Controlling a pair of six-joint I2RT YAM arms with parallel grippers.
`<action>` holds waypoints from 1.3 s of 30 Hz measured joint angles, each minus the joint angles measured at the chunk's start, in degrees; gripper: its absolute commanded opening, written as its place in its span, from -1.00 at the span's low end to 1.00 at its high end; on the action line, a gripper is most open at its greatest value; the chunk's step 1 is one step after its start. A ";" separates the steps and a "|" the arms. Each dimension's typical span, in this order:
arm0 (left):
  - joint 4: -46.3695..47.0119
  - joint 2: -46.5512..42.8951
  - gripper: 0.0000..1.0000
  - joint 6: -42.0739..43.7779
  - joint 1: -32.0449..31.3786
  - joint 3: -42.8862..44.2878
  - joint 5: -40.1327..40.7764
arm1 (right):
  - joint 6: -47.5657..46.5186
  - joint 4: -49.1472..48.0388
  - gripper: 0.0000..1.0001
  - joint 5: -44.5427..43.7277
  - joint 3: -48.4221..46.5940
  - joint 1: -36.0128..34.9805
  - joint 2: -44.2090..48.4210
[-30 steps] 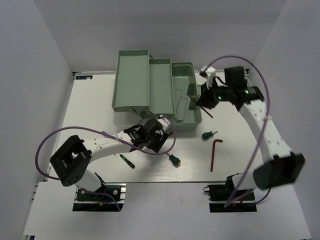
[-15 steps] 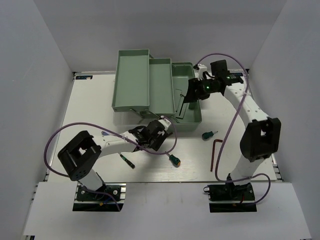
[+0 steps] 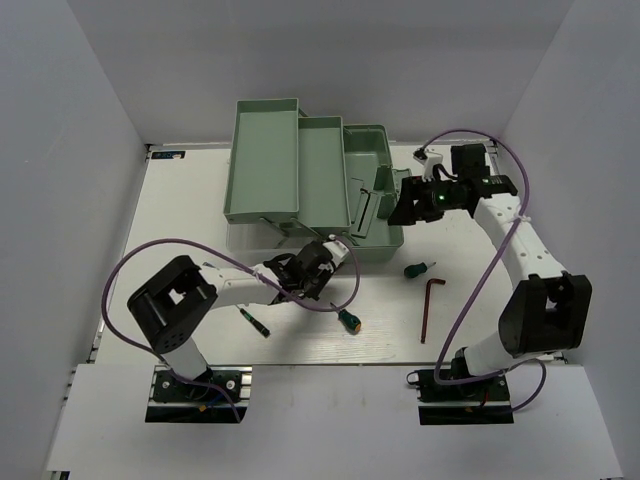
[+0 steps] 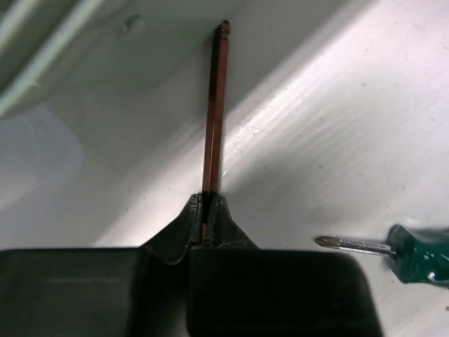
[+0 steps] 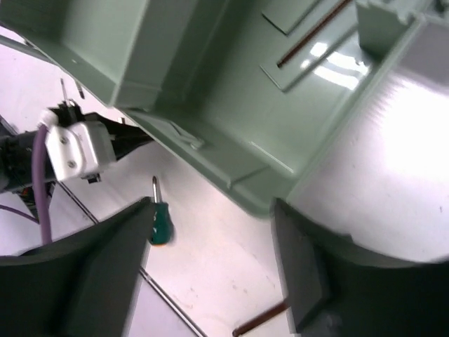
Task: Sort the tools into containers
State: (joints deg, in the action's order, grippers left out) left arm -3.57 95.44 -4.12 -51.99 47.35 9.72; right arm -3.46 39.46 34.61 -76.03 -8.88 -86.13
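Observation:
The pale green toolbox stands open at the back centre. My left gripper is low at the toolbox's front wall, shut on a thin reddish-brown hex key that points toward the box; its fingertips pinch the key's near end. My right gripper hangs open and empty over the box's right front corner. Another hex key lies inside the box. On the table lie two green-handled screwdrivers, an L-shaped hex key and a thin screwdriver.
The toolbox's fold-out trays are spread to the left and back. White walls close in the table on three sides. The arms' bases stand at the near edge, with purple cables looping off each arm.
My right gripper opened, left its hex key in the toolbox and drew back to the right. My left gripper shut on the hex key at the box's front.

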 measured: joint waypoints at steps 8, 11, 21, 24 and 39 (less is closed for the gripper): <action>-3.98 -3.34 -1.00 0.04 -0.33 -1.36 -2.91 | -2.36 3.74 0.65 -7.98 6.51 5.42 5.35; -9.20 -4.26 -1.00 0.35 -0.79 1.64 -2.97 | -3.26 5.44 0.26 -9.94 9.97 7.74 6.91; -14.38 -4.92 -1.00 3.17 -1.38 22.80 -8.81 | -5.14 10.67 -0.13 -11.02 20.04 10.38 10.84; -14.25 -4.66 -1.00 3.37 -1.25 27.67 -10.10 | -5.84 11.67 -0.13 -11.04 21.90 10.38 12.09; -15.17 0.90 0.09 5.44 -0.63 27.12 -15.91 | -7.50 11.82 0.31 -9.97 22.51 10.38 12.22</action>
State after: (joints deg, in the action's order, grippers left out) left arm -18.74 96.33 1.32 -52.62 74.48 -6.20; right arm -10.96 51.29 24.64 -53.52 1.50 -73.91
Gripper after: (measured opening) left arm 0.522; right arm 0.656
